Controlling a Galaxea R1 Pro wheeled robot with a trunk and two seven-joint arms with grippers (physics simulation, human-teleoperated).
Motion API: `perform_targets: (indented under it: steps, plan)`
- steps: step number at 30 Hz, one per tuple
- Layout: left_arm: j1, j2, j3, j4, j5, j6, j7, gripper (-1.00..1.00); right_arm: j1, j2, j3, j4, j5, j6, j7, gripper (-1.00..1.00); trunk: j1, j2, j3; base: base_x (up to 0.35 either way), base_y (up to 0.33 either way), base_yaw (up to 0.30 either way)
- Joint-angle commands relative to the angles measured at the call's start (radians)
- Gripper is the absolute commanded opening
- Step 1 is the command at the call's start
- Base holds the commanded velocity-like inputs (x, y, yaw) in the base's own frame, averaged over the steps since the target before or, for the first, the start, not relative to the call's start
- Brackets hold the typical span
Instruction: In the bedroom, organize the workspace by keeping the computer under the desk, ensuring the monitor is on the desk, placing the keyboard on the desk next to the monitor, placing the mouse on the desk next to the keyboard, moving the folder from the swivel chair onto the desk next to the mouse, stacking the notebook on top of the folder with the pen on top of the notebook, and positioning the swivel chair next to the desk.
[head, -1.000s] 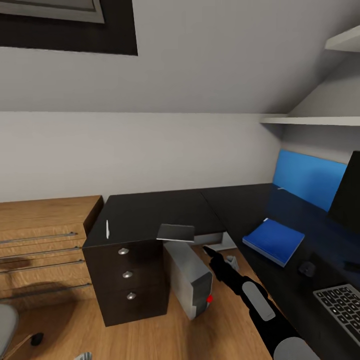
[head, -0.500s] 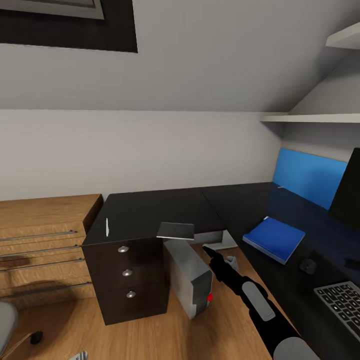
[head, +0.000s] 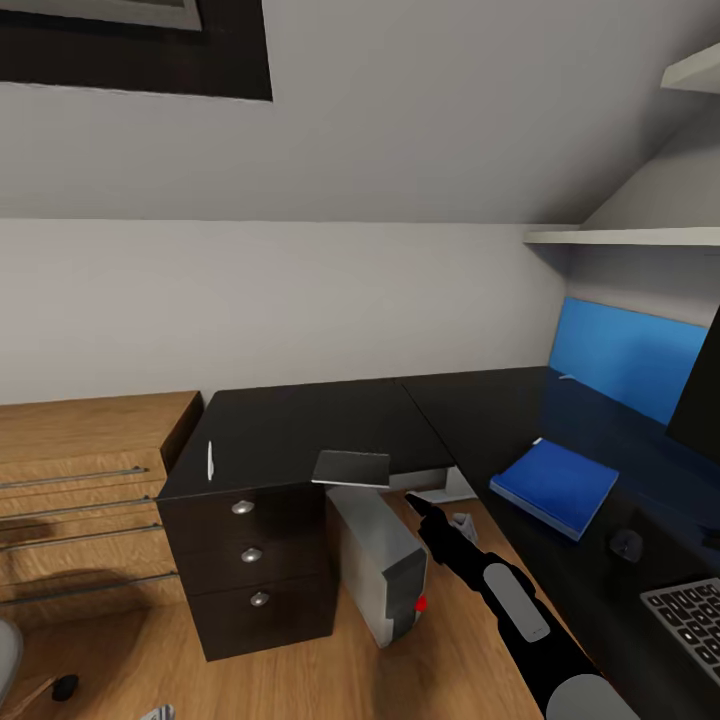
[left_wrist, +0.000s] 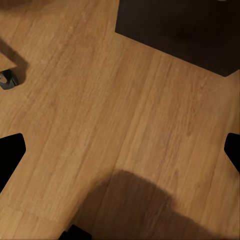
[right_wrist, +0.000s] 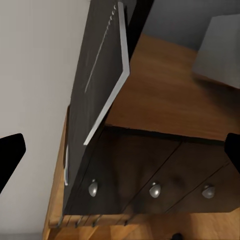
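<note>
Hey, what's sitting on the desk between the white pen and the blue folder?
In the head view, the notebook lies between the pen and the folder, overhanging the front edge of the desk. The rest of that stretch is bare black top.

A glossy black L-shaped surface (head: 300, 430) carries a bright blue flat folder (head: 553, 486), a thin grey notebook (head: 351, 467) and a short white pen (head: 209, 461). Dark brown drawers (head: 250, 560) bear round silver knobs. The light grey computer tower (head: 385, 573) shows a red light over the oak plank floor (head: 300, 680).
</note>
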Motion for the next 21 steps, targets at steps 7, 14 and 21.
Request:
perform_targets:
  steps: [7,14,21]
  plan:
    - [0.0,0.001,0.0,-0.002,0.01,0.003,0.005,1.0,-0.001,0.003,0.0,0.0,-0.004,0.003,0.001,1.0,0.0,0.0,-0.001,0.162,0.02,0.0]
    - [0.0,0.0,0.0,-0.003,0.01,0.003,0.004,1.0,-0.001,0.006,0.0,0.0,-0.003,0.003,0.0,1.0,0.0,0.0,-0.001,0.133,0.003,0.0]
    - [0.0,0.003,0.001,-0.02,0.011,0.004,0.004,1.0,-0.001,0.01,0.0,0.002,-0.002,0.002,-0.016,1.0,0.0,0.0,-0.001,0.07,0.0,0.0]
